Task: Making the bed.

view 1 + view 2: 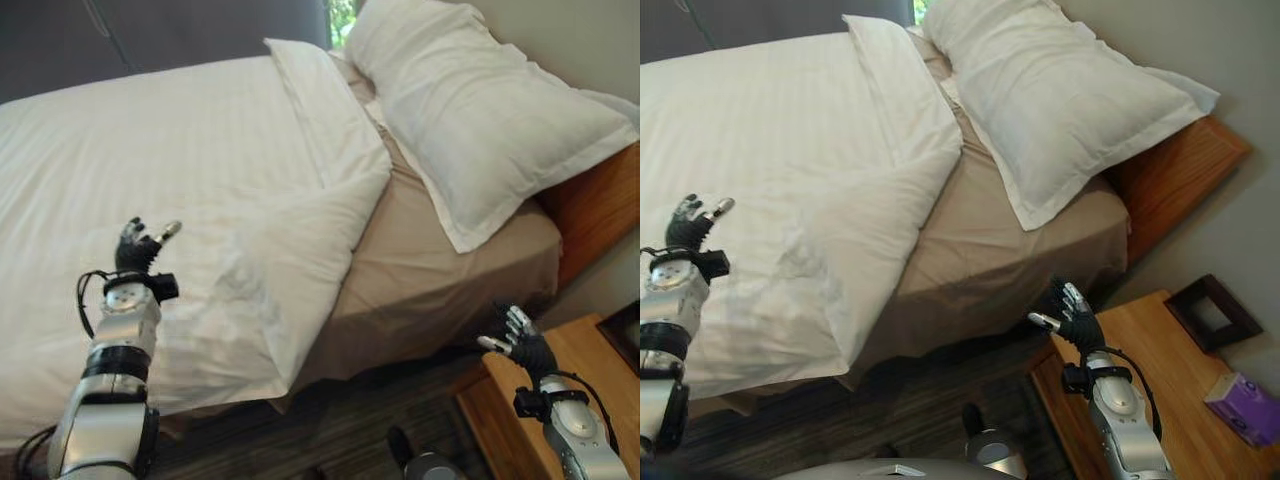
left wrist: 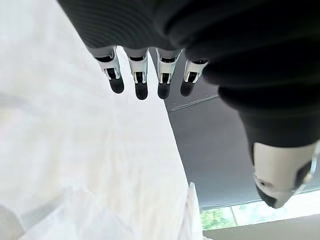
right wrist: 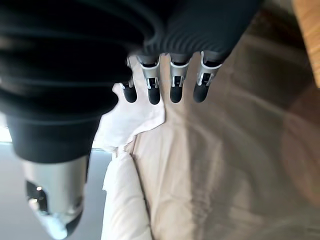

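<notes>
Bedside scene: white duvet [image 1: 180, 200] lies folded back, exposing tan sheet [image 1: 430, 270] below the pillow [image 1: 480, 110]. Left hand [image 1: 138, 245] and right hand [image 1: 520, 340] hover, fingers spread, holding nothing, apparently poised to grasp.

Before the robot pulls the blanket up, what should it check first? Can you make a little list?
1. Left robot hand free: ok, fingers straight, holding nothing, above the white duvet.
2. Right robot hand free: ok, fingers relaxed, holding nothing, beside the bed near the wooden nightstand.
3. Duvet pulled up to the pillow: not ok, its top edge is folded back and the tan sheet lies bare.
4. Duvet corner within grasp: cannot tell, it hangs over the bed's side between the two hands.
5. Pillow in place: ok, it lies at the head by the wooden headboard.
</notes>
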Robot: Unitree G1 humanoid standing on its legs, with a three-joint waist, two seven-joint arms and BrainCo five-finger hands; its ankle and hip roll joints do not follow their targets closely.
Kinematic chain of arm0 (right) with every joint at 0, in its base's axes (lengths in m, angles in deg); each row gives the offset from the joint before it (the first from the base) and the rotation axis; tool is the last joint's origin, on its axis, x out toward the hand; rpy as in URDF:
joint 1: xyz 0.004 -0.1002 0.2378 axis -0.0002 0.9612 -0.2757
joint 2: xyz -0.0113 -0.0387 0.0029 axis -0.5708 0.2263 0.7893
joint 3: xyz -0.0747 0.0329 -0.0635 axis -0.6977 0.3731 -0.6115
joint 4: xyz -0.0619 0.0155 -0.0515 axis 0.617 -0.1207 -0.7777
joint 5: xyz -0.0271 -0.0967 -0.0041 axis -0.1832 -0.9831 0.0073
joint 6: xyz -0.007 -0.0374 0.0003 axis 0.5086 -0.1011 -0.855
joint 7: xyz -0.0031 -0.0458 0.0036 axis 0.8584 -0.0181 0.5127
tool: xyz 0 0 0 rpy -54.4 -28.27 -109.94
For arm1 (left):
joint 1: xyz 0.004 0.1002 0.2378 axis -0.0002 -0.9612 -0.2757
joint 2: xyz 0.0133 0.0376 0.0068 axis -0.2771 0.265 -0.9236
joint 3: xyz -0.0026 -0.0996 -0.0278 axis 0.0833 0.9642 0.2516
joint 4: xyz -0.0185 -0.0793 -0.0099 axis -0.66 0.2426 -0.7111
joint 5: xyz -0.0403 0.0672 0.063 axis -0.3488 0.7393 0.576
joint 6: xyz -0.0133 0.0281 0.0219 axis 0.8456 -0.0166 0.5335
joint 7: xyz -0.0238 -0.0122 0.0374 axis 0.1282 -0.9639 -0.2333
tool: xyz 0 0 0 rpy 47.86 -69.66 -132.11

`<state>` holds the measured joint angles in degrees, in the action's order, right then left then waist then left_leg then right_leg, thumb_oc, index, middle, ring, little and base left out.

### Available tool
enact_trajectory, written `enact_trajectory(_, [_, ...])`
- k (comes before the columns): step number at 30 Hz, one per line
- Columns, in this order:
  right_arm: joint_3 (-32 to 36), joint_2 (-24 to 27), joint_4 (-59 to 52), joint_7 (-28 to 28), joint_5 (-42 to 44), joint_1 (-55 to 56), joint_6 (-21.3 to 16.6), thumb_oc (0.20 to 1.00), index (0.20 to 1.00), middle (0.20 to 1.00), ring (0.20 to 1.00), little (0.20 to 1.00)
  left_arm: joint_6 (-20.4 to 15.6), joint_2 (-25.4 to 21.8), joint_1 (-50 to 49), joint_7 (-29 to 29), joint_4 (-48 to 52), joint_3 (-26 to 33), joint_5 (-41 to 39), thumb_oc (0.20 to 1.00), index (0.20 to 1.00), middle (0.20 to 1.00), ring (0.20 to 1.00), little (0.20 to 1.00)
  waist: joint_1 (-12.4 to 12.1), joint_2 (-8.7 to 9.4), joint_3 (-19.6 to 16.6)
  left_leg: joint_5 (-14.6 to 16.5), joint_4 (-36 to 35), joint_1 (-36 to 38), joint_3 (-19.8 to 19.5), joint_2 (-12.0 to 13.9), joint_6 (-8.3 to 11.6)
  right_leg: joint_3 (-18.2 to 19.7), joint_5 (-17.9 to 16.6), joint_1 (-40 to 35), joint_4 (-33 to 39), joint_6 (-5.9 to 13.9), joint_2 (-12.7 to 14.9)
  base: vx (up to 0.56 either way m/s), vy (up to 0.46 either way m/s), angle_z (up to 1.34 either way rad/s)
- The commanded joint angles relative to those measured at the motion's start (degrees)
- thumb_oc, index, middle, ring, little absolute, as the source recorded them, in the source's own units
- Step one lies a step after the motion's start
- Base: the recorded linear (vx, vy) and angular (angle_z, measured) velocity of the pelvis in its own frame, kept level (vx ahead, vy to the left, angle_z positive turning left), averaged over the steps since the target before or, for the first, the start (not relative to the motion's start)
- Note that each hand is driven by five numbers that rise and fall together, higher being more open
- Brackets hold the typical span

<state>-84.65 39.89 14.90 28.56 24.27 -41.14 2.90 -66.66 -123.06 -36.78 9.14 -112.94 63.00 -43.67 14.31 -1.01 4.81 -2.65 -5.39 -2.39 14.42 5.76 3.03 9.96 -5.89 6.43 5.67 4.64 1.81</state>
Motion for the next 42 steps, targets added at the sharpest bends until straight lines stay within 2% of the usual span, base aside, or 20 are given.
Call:
enact_trajectory(1, [-0.75, 1.68, -3.08, -0.3, 3.75, -4.17, -2.96, 1.0, 1.0, 1.0, 1.0, 1.0, -0.79, -3.77, 9.74, -2.43, -4.45, -1.89, 3.98, 1.0, 1.0, 1.0, 1.0, 1.0, -0.46, 1.27, 2.74, -1.75, 0.39, 0.27, -3.03, 0.3, 2.04, -3.52, -4.09, 3.64, -0.67, 2.7, -0.65, -0.02, -0.005, 0.04])
enact_trajectory(8, [-1.97, 2.16, -3.21, -0.65, 4.4, -4.95, -3.51, 1.0, 1.0, 1.0, 1.0, 1.0, -0.1, -2.93, 15.69, -2.44, -8.9, -5.2, 5.42, 1.0, 1.0, 1.0, 1.0, 1.0, 0.46, 1.06, 4.87, -2.05, 0.39, -1.41, -2.24, 0.31, 2.39, -3.08, -4.7, 5.74, -0.67, 2.89, -0.75, -0.01, 0.001, -0.03])
enact_trajectory(17, [-3.23, 2.29, -3.3, -0.69, 5.32, -4.95, -4.64, 1.0, 1.0, 1.0, 1.0, 1.0, -0.19, 2.62, 21.36, -2.2, -9.88, -10.35, 9.11, 1.0, 1.0, 1.0, 1.0, 1.0, 2.92, 0.48, 7.46, -1.8, 0.39, -3.07, -1.3, 0.25, 2.7, -2.54, -4.94, 7.96, -0.67, 3.11, -0.43, -0.01, 0.002, -0.06])
enact_trajectory(23, [-4.02, 2.25, -2.84, -0.57, 5.35, -5.44, -5.06, 1.0, 1.0, 1.0, 1.0, 1.0, -0.61, 5.5, 21.88, -1.73, -8.95, -12.12, 10.19, 1.0, 1.0, 1.0, 1.0, 1.0, 3.54, 0.23, 7.97, -2.05, 0.39, -3.87, -0.74, -0.02, 2.84, -2.29, -5.28, 8.9, -0.67, 3.18, -0.34, 0.01, 0.0, -0.08])
enact_trajectory(26, [-4.44, 2.64, -3.19, -0.64, 5.23, -5.29, -5.02, 1.0, 1.0, 1.0, 1.0, 1.0, 1.84, 7.37, 22.68, -1.68, -13.36, -13.41, 14.9, 1.0, 1.0, 1.0, 1.0, 1.0, 4.09, -0.32, 8.18, -1.51, 0.39, -3.38, -0.34, -0.11, 2.85, -2.11, -5.07, 8.8, -0.67, 3.21, -0.37, 0.03, 0.011, -0.01])
enact_trajectory(32, [-4.26, 3.02, -4.19, -1.07, 5.3, -4.4, -4.56, 1.0, 1.0, 1.0, 1.0, 1.0, 4.54, 8.69, 23.68, -1.11, -16.95, -13.26, 18.46, 1.0, 1.0, 1.0, 1.0, 1.0, 4.67, -0.64, 8.82, -1.4, 0.39, -3.64, 0.0, -0.16, 2.84, -2.1, -5.24, 9.3, -0.67, 3.26, -0.26, 0.0, 0.0, 0.0])
enact_trajectory(33, [-4.08, 3.02, -4.5, -0.98, 5.21, -3.97, -4.48, 1.0, 1.0, 1.0, 1.0, 1.0, 4.78, 8.66, 23.47, -0.93, -17.17, -13.45, 19.73, 0.583, 0.583, 0.583, 0.583, 0.583, 4.74, -0.65, 8.95, -1.38, 0.39, -3.73, 0.01, -0.2, 2.85, -2.09, -5.28, 9.41, -0.67, 3.25, -0.25, 0.0, 0.0, 0.0])
enact_trajectory(34, [-4.03, 3.08, -4.44, -1.03, 5.1, -3.9, -4.37, 1.0, 1.0, 1.0, 1.0, 1.0, 5.05, 8.7, 23.21, -0.63, -17.56, -13.65, 20.58, 0.228, 0.228, 0.228, 0.228, 0.228, 4.78, -0.57, 9.03, -1.67, 0.39, -4.06, 0.04, -0.29, 2.87, -2.01, -5.49, 9.76, -0.67, 3.19, -0.23, 0.0, 0.0, 0.0])
enact_trajectory(35, [-3.92, 3.22, -4.52, -1.06, 4.86, -3.83, -4.28, 1.0, 1.0, 1.0, 1.0, 1.0, 5.23, 9.24, 22.83, -0.6, -17.32, -13.42, 20.58, 0.2, 0.2, 0.2, 0.2, 0.2, 4.73, -0.72, 9.22, -1.4, 0.39, -3.93, 0.02, -0.26, 2.87, -2.12, -5.26, 9.58, -0.67, 3.22, -0.23, 0.0, 0.0, 0.0])
enact_trajectory(38, [-3.88, 3.23, -4.25, -1.06, 4.28, -3.62, -4.17, 1.0, 1.0, 1.0, 1.0, 1.0, 4.45, 10.87, 22.03, -0.43, -15.22, -13.76, 19.97, 0.2, 0.2, 0.2, 0.2, 0.2, 4.52, -0.91, 9.33, -1.32, 0.39, -3.97, -0.04, -0.43, 2.84, -2.17, -5.13, 9.49, -0.67, 3.16, -0.18, 0.0, 0.0, 0.0])
enact_trajectory(42, [-4.1, 3.37, -3.45, -0.56, 3.97, -4.53, -4.33, 1.0, 1.0, 1.0, 1.0, 1.0, 1.69, 13.55, 22.51, -0.62, -6.6, -17.41, 18.86, 0.2, 0.2, 0.2, 0.2, 0.2, 4.01, -1.55, 9.0, -1.04, 0.39, -3.28, -0.63, -0.72, 2.67, -2.71, -4.6, 8.25, -0.67, 3.12, 0.16, 0.01, 0.002, 0.02])
